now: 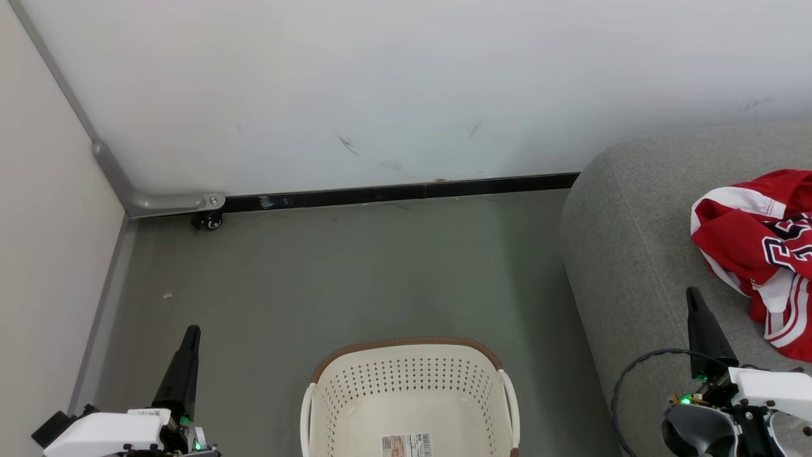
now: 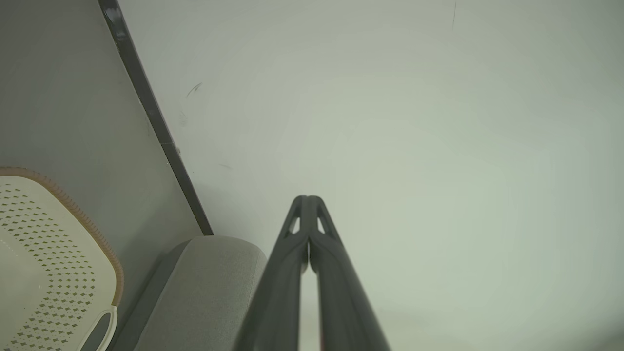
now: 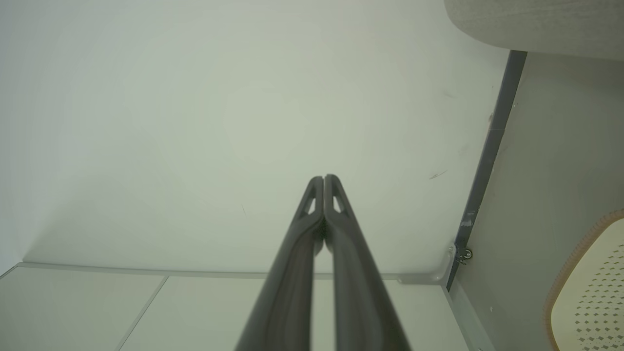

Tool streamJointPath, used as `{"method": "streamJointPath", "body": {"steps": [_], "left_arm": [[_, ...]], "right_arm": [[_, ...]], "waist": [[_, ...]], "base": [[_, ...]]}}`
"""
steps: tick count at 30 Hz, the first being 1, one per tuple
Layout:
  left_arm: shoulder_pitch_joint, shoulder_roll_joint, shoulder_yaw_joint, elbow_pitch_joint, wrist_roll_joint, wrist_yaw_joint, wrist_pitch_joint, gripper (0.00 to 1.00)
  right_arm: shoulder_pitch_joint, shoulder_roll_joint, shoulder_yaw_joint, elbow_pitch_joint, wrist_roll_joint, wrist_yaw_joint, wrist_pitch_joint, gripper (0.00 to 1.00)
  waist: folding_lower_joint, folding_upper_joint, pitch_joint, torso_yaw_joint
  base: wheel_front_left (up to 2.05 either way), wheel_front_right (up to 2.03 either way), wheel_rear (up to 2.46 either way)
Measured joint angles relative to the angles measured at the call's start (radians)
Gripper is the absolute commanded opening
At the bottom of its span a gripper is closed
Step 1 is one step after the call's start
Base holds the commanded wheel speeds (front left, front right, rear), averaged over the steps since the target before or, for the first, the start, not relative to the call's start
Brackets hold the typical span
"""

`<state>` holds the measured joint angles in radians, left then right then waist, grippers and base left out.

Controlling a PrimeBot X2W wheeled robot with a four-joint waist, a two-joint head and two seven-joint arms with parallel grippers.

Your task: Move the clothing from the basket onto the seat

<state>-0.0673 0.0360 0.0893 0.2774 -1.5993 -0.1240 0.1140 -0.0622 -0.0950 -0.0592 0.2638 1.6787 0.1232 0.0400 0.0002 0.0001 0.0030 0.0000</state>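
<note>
Red clothing (image 1: 764,254) with white bands and black-and-white lettering lies crumpled on the light-grey seat (image 1: 628,254) at the right. On the floor at bottom centre stands the cream perforated basket (image 1: 355,393) with its brown rim, holding nothing but a label sticker (image 1: 406,444). My left gripper (image 1: 192,331) is shut at the lower left, well left of the basket. My right gripper (image 1: 693,293) is shut over the seat's front part, just left of the clothing. Both wrist views show the fingertips pressed together, left gripper (image 2: 307,199) and right gripper (image 3: 323,178), with nothing between them.
A white wall (image 1: 406,89) with a black baseboard (image 1: 406,190) closes off the back. A cream panel (image 1: 44,254) stands at the left, with a grey metal bracket and small caster (image 1: 209,221) at the corner. Grey floor (image 1: 355,266) stretches between basket and wall.
</note>
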Motion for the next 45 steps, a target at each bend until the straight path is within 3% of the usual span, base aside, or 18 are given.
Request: {"method": "streamJointPath", "body": {"steps": [45], "left_arm": [[0.0, 0.0, 0.0, -0.001, 0.0, 0.0, 0.0, 0.0]], "right_arm": [[0.0, 0.004, -0.004, 0.0, -0.003, 0.0, 0.01, 0.0]], "waist": [[-0.0001, 0.0, 0.0, 0.0]], "base": [[0.0, 0.0, 0.0]]}}
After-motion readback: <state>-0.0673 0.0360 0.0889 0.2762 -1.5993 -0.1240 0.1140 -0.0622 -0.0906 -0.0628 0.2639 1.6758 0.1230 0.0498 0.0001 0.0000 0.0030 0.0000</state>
